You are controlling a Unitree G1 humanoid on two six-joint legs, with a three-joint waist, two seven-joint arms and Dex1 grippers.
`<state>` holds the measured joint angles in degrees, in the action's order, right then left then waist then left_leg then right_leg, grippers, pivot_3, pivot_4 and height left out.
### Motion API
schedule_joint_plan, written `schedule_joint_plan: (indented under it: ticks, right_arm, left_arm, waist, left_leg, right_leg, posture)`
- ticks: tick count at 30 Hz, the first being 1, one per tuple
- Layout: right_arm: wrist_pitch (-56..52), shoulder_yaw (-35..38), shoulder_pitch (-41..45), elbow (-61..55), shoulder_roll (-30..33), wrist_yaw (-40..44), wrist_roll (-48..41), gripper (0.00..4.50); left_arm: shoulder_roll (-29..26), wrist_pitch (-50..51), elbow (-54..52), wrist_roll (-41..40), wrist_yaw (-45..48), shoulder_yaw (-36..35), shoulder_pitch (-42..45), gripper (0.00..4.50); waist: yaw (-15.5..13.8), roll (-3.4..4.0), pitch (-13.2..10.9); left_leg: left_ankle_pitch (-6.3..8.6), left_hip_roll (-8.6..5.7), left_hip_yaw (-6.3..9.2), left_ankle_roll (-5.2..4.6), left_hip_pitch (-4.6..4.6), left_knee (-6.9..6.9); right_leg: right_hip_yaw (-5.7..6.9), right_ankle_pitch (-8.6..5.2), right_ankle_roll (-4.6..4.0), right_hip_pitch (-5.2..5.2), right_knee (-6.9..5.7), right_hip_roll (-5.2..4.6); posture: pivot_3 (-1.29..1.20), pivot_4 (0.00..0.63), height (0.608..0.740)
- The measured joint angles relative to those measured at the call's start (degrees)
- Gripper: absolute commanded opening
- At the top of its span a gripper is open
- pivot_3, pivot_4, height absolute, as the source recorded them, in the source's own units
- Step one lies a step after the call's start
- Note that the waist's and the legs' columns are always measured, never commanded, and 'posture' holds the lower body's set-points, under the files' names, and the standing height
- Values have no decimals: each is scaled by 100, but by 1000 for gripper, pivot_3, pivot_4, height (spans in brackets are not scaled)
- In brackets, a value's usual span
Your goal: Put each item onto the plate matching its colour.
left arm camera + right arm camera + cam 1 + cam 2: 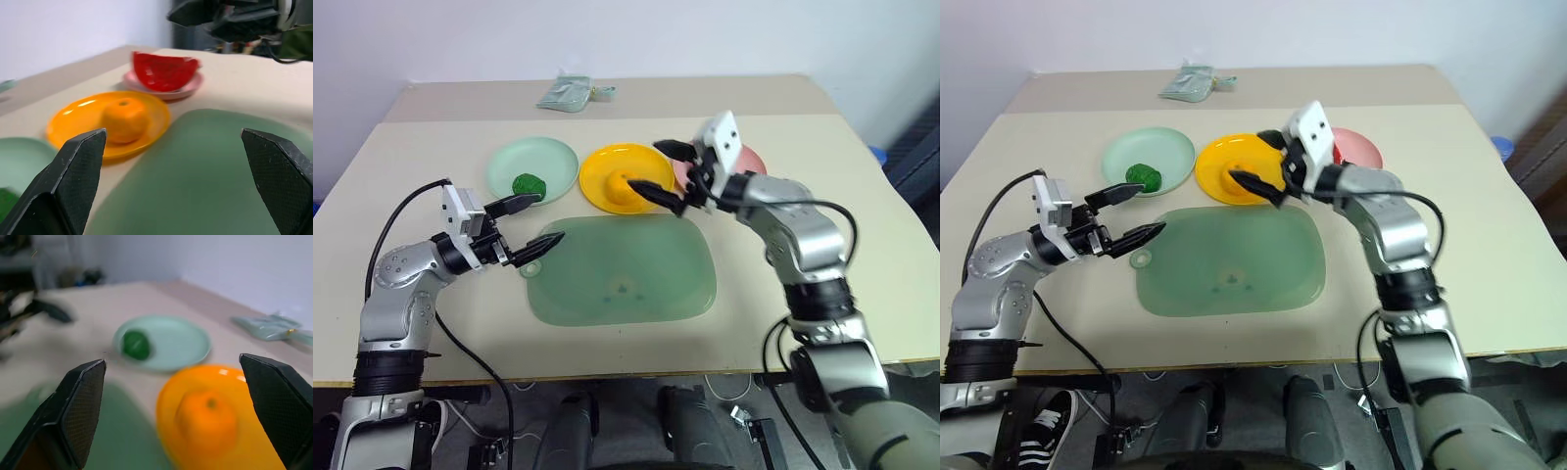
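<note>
Both sets of jaws wide and empty. Ahead of the right gripper [668, 179]: mandarin [124, 119] on yellow plate [598, 172]. Beyond the left gripper [532, 224]: green lump [529, 184] on mint plate [514, 162], wedge [164, 71] on pink plate [190, 88]. Probably light, hard, slippery plastic; best pinched across the middle.

green lump [1141, 175] on mint plate [1170, 152] | yellow plate [1214, 162] — right gripper [1261, 162] over it, jaws apart
</note>
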<state>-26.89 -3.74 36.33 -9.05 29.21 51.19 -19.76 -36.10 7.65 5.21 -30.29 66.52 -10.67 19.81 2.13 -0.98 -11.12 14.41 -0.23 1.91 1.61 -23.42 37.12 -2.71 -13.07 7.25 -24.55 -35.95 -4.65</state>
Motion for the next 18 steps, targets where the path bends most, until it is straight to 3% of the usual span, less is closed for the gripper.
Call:
schedule_joint_plan:
  ticks: [4,8,14,18]
  right_arm:
    - [371,55,-1109,-892,900,606,-56,4438]
    - [403,383,-2025,-1226,1392,924,-282,4438]
    - [-1,1259,-2570,-1764,1670,884,-1041,4438]
    - [-78,1310,-2715,-2149,1674,661,-1116,4438]
  left_arm:
    - [0,-91,217,-14,378,98,287,4500]
    - [-16,-656,778,215,875,186,283,4500]
    - [243,-599,960,238,1107,468,371,4500]
    - [447,-708,1242,354,1199,666,630,4500]
  waist:
    - [-5,-3,2]
    - [18,-3,2]
    - [-51,-6,3]
    - [-134,-6,3]
  left_leg:
    - [0,0,-2,0,2,2]
    - [0,0,-5,0,4,2]
    - [0,1,-3,-1,4,11]
    - [0,0,-3,-1,4,19]
  right_leg:
    - [-1,0,1,7,7,-1]
    - [-3,0,1,7,6,-1]
    - [-3,1,2,13,6,-3]
    - [-3,1,2,14,6,-1]
  posture:
    - [0,150,740]
    - [0,150,740]
    - [0,150,740]
    - [0,150,740]
